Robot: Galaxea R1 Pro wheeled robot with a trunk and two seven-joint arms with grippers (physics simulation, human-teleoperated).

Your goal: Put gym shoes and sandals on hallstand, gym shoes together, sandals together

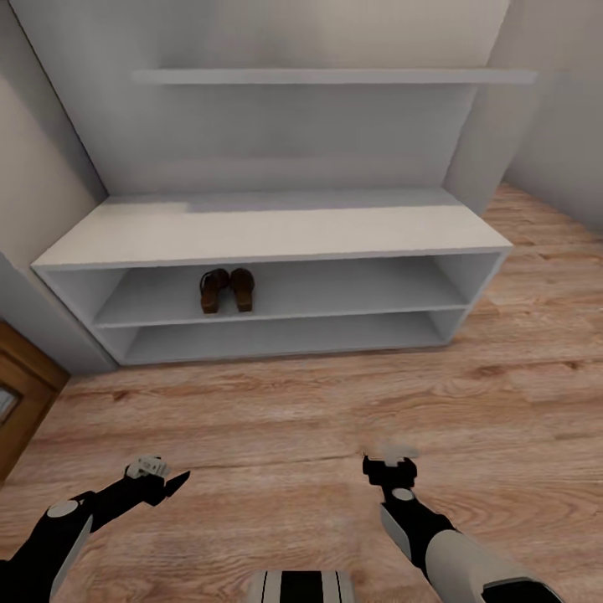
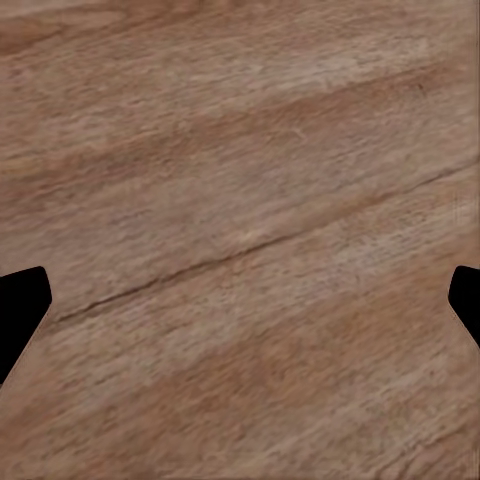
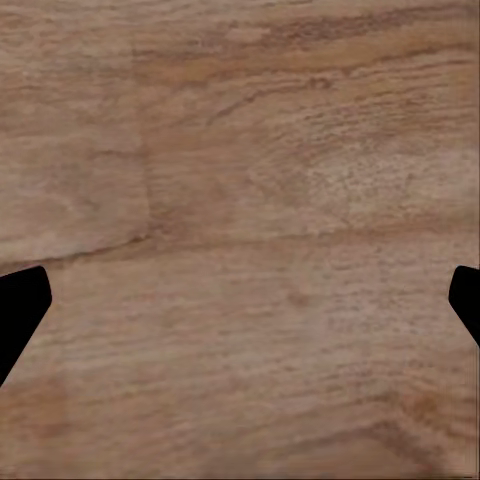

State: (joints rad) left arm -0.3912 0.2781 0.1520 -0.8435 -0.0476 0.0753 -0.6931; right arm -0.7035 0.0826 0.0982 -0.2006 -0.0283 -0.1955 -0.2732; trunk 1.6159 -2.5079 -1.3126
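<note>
The light-grey hallstand [image 1: 276,230] stands against the far wall, with two low open shelves and a wall shelf above. Two dark-brown sandals [image 1: 225,290] lie side by side on its upper open shelf, left of centre. The gym shoes are out of view. My left gripper [image 1: 159,480] hangs low at the near left over the corridor floor [image 1: 318,402], open and empty. My right gripper [image 1: 389,465] hangs at the near right, also open and empty. In both wrist views the fingertips [image 2: 22,305] [image 3: 22,305] stand far apart over bare planks.
A wooden door or panel [image 1: 21,394] juts in at the left edge. Walls close the hallstand in on the left and behind; the floor runs on past its right end [image 1: 544,243].
</note>
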